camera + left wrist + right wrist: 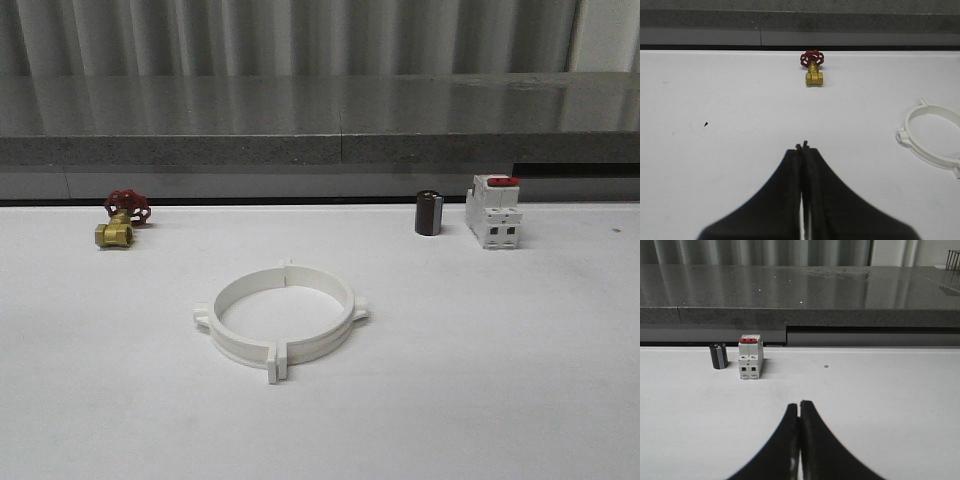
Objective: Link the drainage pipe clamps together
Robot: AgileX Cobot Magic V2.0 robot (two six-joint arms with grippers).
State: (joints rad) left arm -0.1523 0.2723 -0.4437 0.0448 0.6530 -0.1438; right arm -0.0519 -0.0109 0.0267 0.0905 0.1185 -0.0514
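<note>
The two white drainage pipe clamps (282, 320) lie on the white table as one closed ring, their end tabs meeting at the near and far sides and a lug sticking out on each flank. Part of that ring (932, 132) is also seen in the left wrist view, off to one side of my left gripper (802, 146). That gripper is shut with nothing between its black fingers. My right gripper (799, 403) is shut and empty too, over bare table.
A brass valve with a red handwheel (122, 220) sits at the back left. A dark cylinder (428, 213) and a white breaker with a red switch (494, 211) stand at the back right. A grey ledge (320, 120) runs behind the table.
</note>
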